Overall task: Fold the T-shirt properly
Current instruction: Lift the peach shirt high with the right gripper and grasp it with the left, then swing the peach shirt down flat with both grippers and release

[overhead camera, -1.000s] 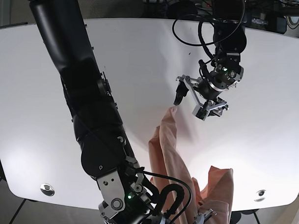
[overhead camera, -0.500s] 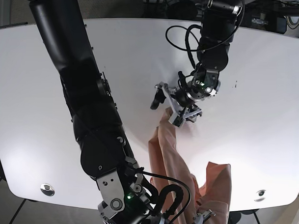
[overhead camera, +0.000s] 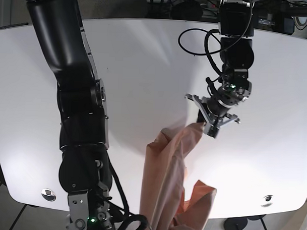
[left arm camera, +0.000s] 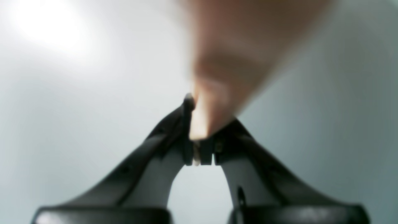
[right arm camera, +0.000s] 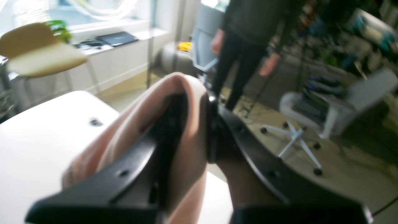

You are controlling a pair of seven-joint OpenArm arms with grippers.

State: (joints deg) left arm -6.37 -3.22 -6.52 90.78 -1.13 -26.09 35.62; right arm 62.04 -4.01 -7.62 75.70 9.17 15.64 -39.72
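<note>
Left gripper (overhead camera: 205, 128) clamped on pink T-shirt (overhead camera: 166, 171) | right gripper (right arm camera: 192, 124) clamped likewise | white table (overhead camera: 145, 59) | bystander (right arm camera: 248, 37), office chair (right arm camera: 311, 124) behind | no legible writing

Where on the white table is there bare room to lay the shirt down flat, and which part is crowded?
The white table is bare across its far middle, between the right arm and the left end effector, and also at the far right edge. It is crowded near the front edge, where the pink T-shirt hangs bunched between both end effectors.

Left gripper (overhead camera: 206, 126) pinched closed over the table; right gripper (right arm camera: 199, 130) seems clamped too, high up
</note>
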